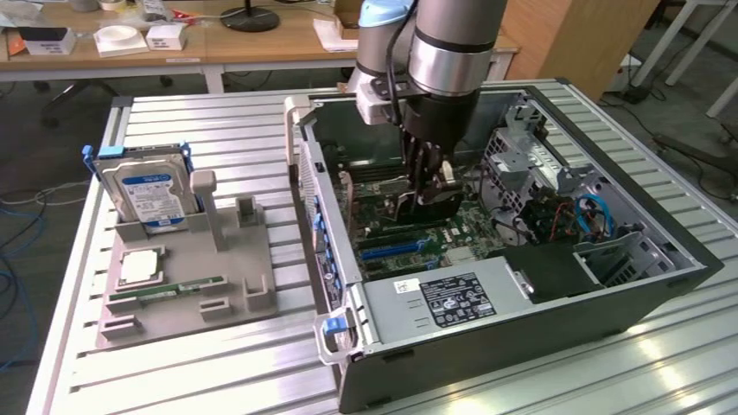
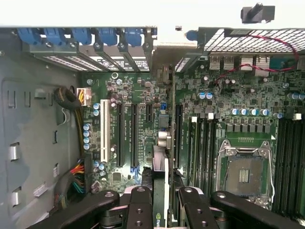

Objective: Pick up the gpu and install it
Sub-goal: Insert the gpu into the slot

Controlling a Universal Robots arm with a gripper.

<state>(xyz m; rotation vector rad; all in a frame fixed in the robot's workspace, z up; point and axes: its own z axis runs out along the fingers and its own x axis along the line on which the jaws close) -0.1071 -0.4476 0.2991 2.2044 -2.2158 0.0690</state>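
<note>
My gripper is reaching down inside the open computer case, over the motherboard. It is shut on the gpu, a dark card that hangs on edge below the fingers. In the wrist view the gpu runs edge-on between the two black fingers. It lines up with the expansion slots on the green board, and its silvery bracket end points toward the case's rear slot openings. Whether the card's edge touches a slot, I cannot tell.
A grey holder tray on the exterior view's left carries a blue-labelled hard drive, a green memory stick and a square chip. Inside the case are the power supply, drive cage, cables and the empty processor socket.
</note>
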